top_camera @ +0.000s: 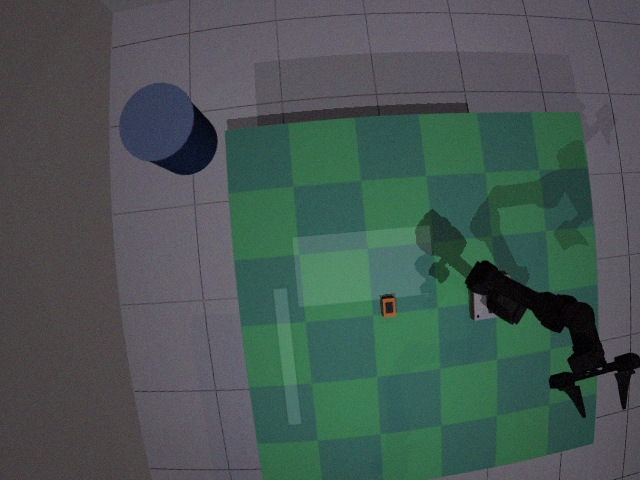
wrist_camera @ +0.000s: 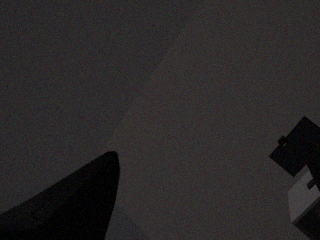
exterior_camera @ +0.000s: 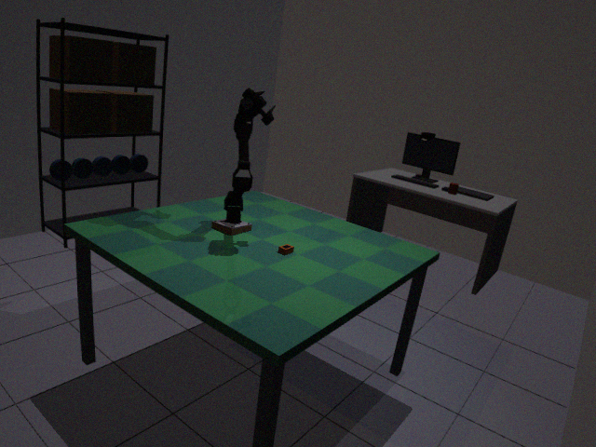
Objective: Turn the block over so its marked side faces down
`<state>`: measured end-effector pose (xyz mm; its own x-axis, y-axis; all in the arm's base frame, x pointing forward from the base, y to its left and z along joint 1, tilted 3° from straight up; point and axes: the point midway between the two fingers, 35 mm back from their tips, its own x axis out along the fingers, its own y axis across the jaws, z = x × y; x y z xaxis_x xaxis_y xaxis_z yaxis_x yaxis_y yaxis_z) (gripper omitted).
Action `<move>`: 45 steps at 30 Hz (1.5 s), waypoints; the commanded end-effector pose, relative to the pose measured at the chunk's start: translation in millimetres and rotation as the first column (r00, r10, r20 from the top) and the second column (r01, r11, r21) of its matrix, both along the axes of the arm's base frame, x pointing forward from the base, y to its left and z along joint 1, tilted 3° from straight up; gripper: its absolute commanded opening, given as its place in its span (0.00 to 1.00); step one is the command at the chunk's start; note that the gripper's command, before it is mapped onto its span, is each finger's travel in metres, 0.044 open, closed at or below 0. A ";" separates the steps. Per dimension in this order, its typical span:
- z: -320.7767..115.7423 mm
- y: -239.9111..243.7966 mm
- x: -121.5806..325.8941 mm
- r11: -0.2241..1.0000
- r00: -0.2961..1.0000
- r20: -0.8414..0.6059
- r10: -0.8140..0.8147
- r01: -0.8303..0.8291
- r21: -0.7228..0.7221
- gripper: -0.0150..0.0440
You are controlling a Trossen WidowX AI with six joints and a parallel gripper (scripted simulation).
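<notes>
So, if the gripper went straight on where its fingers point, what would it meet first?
Seen from above, the gripper would probably pass the table's edge without contact; its height makes this uncertain.

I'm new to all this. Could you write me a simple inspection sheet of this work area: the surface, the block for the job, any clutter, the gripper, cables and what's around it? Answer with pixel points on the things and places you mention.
Surface: table (top_camera: 343, 351) (exterior_camera: 272, 283) with a green and teal check top; pale light patches and arm shadows on it.
Job's things: orange block (top_camera: 383, 306) (exterior_camera: 286, 251), resting on the table, dark rectangle on its upper side, probably the mark.
Clutter: nothing seen on the table.
Gripper: open (top_camera: 604, 412) (exterior_camera: 273, 100), raised high, away from the block; nothing between its fingers.
Cables: nothing seen.
Surroundings: blue cylinder (top_camera: 156, 122) beside the table; shelf rack (exterior_camera: 62, 144) with boxes (exterior_camera: 101, 111) and round blue items (exterior_camera: 101, 166); desk (exterior_camera: 440, 211) with monitor (exterior_camera: 429, 154); dim light.
</notes>
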<state>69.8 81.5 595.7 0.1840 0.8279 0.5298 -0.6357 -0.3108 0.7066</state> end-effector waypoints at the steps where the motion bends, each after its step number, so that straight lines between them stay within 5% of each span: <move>1: -0.5 0.6 -0.6 1.000 1.000 0.005 -0.007 0.007 -0.003 0.98; 10: -17.3 56.1 -28.7 0.942 0.932 0.268 -0.244 0.293 -0.162 1.00; 21: -56.8 131.5 -1.8 0.744 0.794 0.475 -0.380 0.567 -0.353 1.00; 32: -147.2 192.4 106.0 0.316 0.681 0.666 -0.306 0.732 -0.604 1.00; 45: -284.9 132.9 259.4 -0.204 0.790 0.548 -0.275 0.509 -0.836 1.00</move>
<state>295.9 242.9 343.0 0.7752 0.3824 -0.5029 -0.4846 0.8706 -0.0850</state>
